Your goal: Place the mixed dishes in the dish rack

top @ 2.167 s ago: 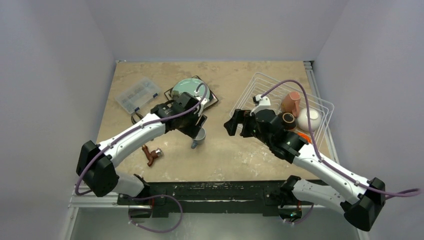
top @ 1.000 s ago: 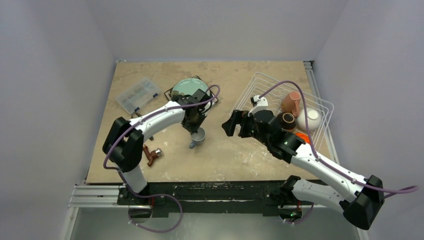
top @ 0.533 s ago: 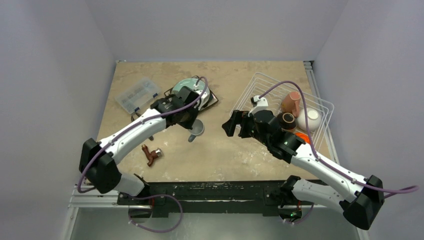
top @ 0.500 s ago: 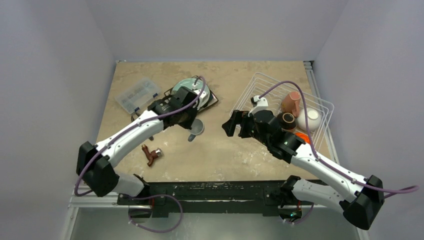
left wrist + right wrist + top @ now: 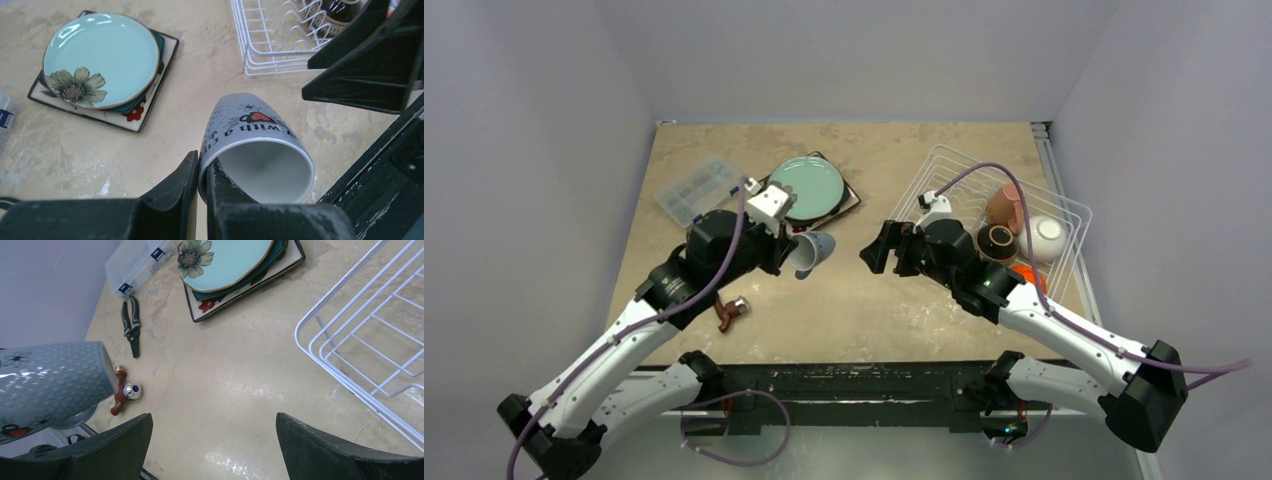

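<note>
- Over the desk, seen from the top, the dish rack is already holding the pink mug, the dark brown bowl, the white bowl and the orange bowl. The round teal plate is lying on a darker teal plate and the square plate, all outside the rack. The left hand is holding the pale blue mug between the plates and the rack. I am judging four dishes loaded and four left. The right hand is hovering just beside the rack's near corner.
- From the left wrist, the left hand is pinching the mug's wall at the rim, one finger inside and one outside, almost fully closed. The mug is tilting with its mouth toward the camera, showing a dotted pale surface, dark lettering and a red heart.
- From the right wrist, the right hand is standing wide open and holding nothing, while the mug is hanging at the left edge, clear of the desk.
</note>
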Controlling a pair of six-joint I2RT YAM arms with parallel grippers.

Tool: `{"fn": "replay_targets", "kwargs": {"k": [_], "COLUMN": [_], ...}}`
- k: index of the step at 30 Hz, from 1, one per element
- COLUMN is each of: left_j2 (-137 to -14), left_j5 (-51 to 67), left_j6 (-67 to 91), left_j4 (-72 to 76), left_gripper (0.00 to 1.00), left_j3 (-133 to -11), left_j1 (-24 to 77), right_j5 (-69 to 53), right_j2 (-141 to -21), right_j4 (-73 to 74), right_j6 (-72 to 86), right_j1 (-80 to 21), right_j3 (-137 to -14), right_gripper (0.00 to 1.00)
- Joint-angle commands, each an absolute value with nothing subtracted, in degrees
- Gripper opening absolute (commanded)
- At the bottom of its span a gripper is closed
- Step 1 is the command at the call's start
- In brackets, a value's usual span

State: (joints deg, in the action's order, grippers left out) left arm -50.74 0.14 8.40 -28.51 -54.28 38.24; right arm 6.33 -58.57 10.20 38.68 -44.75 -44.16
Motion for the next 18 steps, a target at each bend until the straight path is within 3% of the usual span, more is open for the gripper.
{"fn": "replay_targets", "kwargs": {"k": [1, 10, 18], "left_j2": [-41.7, -30.9, -30.4], "left_j5": [3.1, 3.3, 8.4], "left_j6": [10.3, 12.4, 13.8], "left_j4": [-14.0, -2.8, 0.0], "left_gripper": [0.0, 0.0, 0.0], "left_j3": [-49.7, -41.3, -40.1], "left_j1": [37.5, 36.9, 36.2], "right_j5": [3.3, 0.2, -8.6], "right_j2": [-59.2, -59.5, -51.5], "right_j4": [3.6, -5.3, -30.4], "right_j6": [40.7, 41.2, 41.1], "right_j1": [-45.3, -46.2, -46.3], "right_j3": [-43.2, -42.0, -30.6], "right_gripper": [0.95, 0.94, 0.96]}}
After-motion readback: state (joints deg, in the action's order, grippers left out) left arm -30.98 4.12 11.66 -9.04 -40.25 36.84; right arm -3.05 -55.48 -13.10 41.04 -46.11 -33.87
